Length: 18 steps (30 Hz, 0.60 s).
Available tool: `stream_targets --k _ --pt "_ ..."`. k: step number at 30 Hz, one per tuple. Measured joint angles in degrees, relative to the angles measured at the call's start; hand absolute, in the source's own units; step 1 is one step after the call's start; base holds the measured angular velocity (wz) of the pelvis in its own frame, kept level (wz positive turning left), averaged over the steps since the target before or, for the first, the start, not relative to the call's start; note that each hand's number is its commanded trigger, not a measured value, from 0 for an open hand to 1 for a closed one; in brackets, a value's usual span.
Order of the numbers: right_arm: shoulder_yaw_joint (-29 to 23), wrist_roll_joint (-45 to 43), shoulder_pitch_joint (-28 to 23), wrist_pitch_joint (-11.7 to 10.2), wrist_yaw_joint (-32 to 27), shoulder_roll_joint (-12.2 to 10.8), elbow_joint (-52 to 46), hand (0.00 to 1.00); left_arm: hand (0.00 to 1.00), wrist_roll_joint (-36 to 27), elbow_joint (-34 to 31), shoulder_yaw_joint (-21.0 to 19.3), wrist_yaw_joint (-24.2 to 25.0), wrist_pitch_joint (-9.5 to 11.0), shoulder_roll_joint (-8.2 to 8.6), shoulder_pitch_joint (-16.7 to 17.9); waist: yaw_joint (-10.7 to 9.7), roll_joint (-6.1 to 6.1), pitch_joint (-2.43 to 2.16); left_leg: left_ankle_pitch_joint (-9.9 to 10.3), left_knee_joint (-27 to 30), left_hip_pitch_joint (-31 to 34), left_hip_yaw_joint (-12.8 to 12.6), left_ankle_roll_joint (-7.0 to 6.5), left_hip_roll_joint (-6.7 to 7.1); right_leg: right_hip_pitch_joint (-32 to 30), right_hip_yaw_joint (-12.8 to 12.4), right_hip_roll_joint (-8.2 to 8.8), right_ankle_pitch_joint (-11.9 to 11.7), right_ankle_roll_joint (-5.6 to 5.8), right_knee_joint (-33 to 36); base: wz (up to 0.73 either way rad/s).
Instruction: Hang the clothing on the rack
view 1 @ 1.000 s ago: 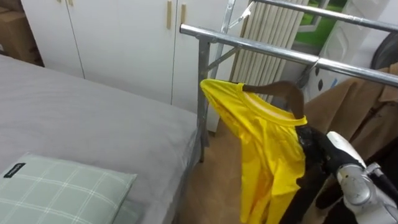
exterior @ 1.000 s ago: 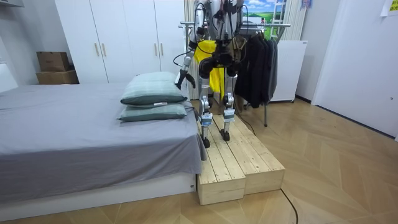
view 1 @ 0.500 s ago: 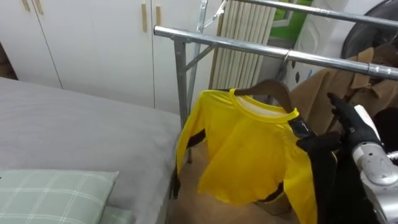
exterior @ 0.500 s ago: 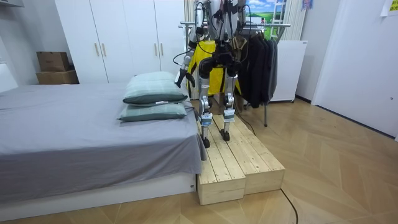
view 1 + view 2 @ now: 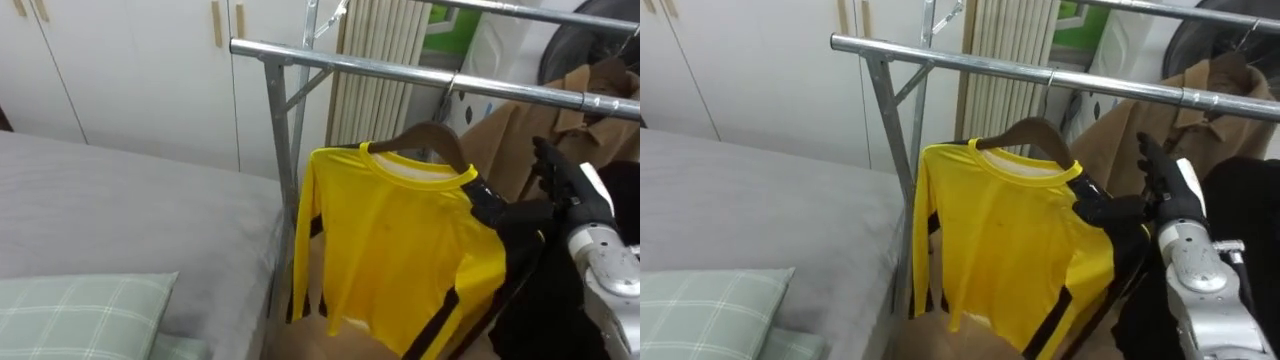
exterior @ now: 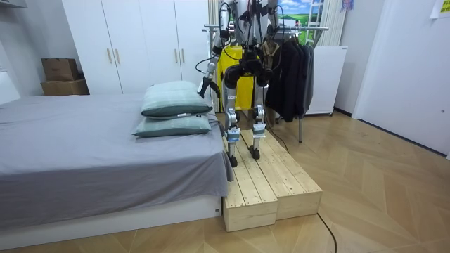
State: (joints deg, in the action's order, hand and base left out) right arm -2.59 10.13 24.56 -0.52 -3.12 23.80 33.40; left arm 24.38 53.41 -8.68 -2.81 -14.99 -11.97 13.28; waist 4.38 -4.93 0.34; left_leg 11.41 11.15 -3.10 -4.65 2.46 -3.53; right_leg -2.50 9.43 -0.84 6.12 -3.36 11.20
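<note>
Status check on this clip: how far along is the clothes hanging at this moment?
Done: the yellow shirt is on its wooden hanger, whose hook appears to sit over the rack's rail. In hand: the right hand is at the shirt's shoulder end; it is not gripping. The left hand hangs low beside the bed. Left: draw the arm back.

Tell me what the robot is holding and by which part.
Its right hand holds nothing; it is open beside the brown wooden hanger carrying the yellow long-sleeved shirt, at the hanger's right end.
</note>
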Motion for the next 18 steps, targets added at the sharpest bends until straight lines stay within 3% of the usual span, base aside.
stream_targets --k 5,14,18 --pt "-0.1 2.2 -0.9 -0.8 0.0 0.0 -0.9 0.00 0.00 -0.1 0.0 0.5 -0.5 0.1 0.01 0.0 -0.2 0.09 0.06 0.0 -0.3 0.0 -0.1 0.00 -0.10 -0.1 -0.4 -0.26 -0.2 0.11 -0.5 0.00" --pt "-2.6 3.6 -9.6 -2.0 -2.2 0.0 -10.9 0.00 0.00 -0.1 -0.2 -0.2 -0.8 0.6 0.37 0.0 -1.4 0.08 0.07 0.0 -0.4 0.4 -1.1 0.00 -0.12 -0.9 -1.4 -0.39 -0.2 0.11 -0.4 -0.05" --pt "-4.2 3.1 -12.0 -2.2 -2.0 0.0 -12.6 0.00 0.00 -0.1 -0.2 -0.3 -1.4 1.7 0.50 0.1 -3.5 0.08 0.09 0.0 -0.5 0.4 -1.4 0.01 -0.12 -1.1 -1.6 -0.35 -0.2 0.22 -0.4 -0.02"
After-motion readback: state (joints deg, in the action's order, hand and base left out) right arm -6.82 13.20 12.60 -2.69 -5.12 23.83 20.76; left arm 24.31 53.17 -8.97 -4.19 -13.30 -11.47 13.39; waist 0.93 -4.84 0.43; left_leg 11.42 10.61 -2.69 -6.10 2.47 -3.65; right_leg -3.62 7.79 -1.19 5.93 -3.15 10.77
